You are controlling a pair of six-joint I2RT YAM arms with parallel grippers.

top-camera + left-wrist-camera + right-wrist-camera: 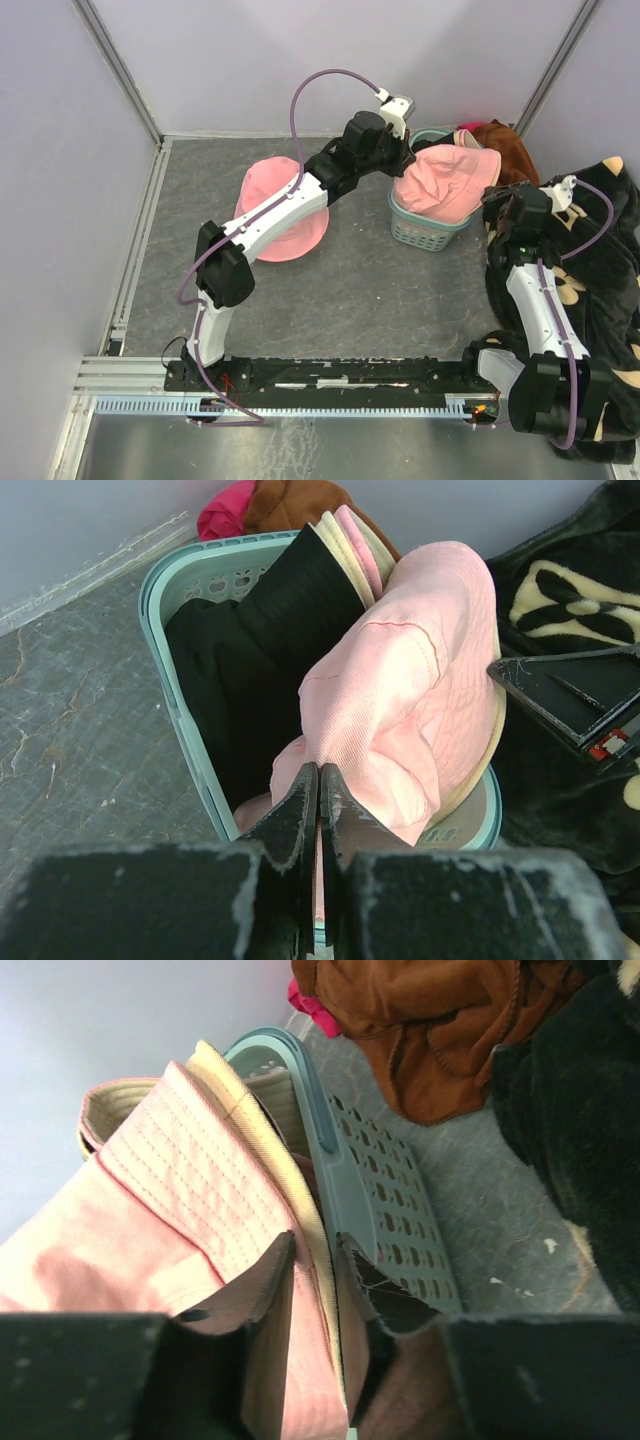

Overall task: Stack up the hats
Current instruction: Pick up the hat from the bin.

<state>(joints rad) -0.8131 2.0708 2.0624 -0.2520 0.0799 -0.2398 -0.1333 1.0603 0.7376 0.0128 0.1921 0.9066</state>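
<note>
Pink hat [400, 710], in basket [160, 590] at two o'clock, is being pinched by left claw [318, 780], pressed together on it. Right claw [315, 1260] is being held astride its brim and the beige hat [240, 1100]; grip cannot be told. Risk: two hats being lifted together, basket being tipped.

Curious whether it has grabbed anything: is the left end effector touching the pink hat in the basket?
Touching. The left wrist view shows the left end effector shut, pinching fabric of the pink hat between its fingers.
</note>
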